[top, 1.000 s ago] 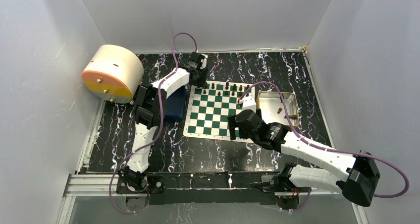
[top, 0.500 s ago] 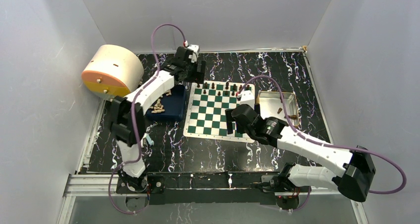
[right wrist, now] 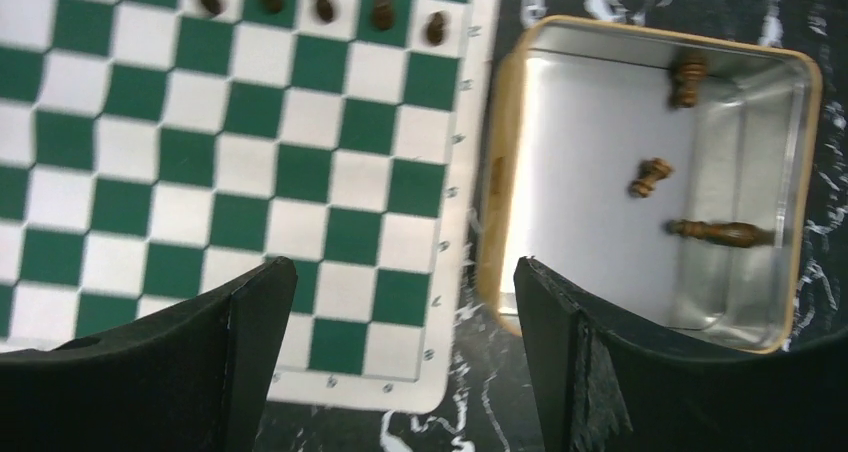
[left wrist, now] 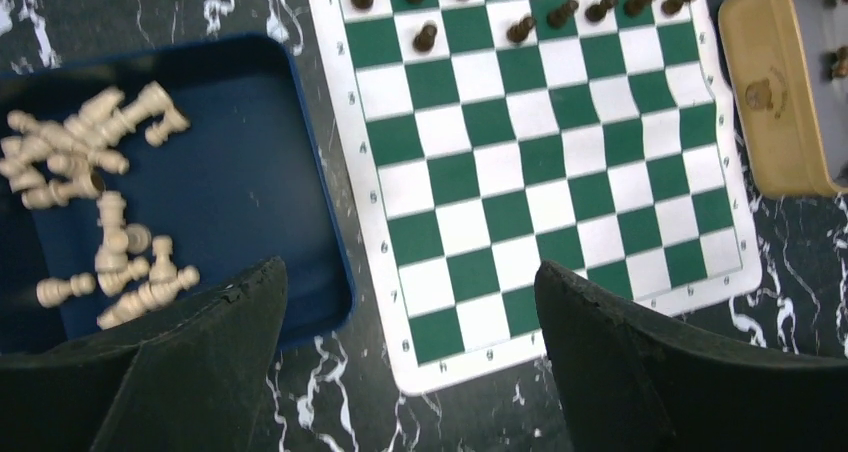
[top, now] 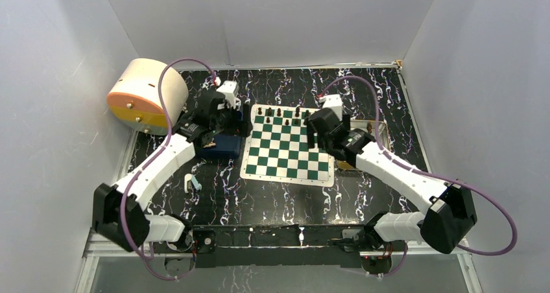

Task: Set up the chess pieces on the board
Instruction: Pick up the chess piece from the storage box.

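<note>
Chess pieces of the dark kind stand at the far end of the board. Three more dark ones lie in the gold tin. The tin sits on the counter, just beside the board's right edge.

Your right end effector hangs over the right side of the board. Its fingers are spread wide and there is nothing between them. The tin is ahead of it and a little to its right.

The long piece in the tin lies flat on its side. Its long way runs left to right in the right wrist view. That is the same way the two fingers squeeze, so I think you must turn the wrist before you pinch it.

Your left end effector is spread wide too, and empty. It hangs by the blue tray, at the board's left side. The pale pieces lie in a heap in that tray.

For the dark ones in the tin, your right arm is much nearer.
</note>
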You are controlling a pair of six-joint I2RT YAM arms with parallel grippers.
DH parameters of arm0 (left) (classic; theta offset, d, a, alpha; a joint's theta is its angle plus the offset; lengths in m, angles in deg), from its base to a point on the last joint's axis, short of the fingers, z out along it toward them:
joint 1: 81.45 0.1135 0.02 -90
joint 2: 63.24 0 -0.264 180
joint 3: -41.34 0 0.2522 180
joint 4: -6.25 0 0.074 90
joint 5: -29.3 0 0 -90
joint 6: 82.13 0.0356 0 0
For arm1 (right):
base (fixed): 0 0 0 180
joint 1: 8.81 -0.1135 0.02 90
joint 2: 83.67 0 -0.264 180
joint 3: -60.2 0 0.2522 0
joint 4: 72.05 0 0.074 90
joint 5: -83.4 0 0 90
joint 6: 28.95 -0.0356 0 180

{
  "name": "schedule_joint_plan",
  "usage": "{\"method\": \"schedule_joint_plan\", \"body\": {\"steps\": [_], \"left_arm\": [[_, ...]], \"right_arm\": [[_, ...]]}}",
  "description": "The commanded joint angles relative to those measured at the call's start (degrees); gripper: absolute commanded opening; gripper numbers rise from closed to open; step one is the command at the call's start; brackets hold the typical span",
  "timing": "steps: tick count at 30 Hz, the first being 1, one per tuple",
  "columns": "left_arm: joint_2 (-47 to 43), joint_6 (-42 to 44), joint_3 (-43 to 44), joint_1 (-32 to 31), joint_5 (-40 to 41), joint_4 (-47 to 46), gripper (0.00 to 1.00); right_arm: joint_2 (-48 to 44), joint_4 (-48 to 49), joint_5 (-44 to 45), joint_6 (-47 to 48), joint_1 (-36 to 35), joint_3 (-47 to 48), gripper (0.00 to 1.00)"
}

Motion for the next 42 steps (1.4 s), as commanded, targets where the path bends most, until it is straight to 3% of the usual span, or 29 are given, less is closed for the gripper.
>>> {"method": "schedule_joint_plan", "body": {"steps": [1,6,15,24,42], "left_arm": [[-6.76,-0.38,-7.33,0.22,1.56,-1.67,0.93],[-10.03,0.92,-12.83,0.57,-0.85,-1.21,0.94],[-10.69,3.18,-18.52,0.57,-5.42,-4.26,0.92],[-10.91,3.59,-19.19,0.57,-7.19,-4.96,0.88],[-12.17,4.27,-19.38,0.57,-5.40,-4.69,0.85]], "right_arm": [[0.53,3.21,-1.35,2.25,8.50,2.38,0.85],[1.01,3.13,-1.58,0.30,15.92,1.07,0.64],[3.02,9.70,-1.77,-2.95,28.50,-4.60,0.41],[9.20,18.02,-7.63,-5.63,38.38,-8.24,0.36],[17.22,20.05,-9.79,-12.07,42.63,-8.62,0.33]]}}
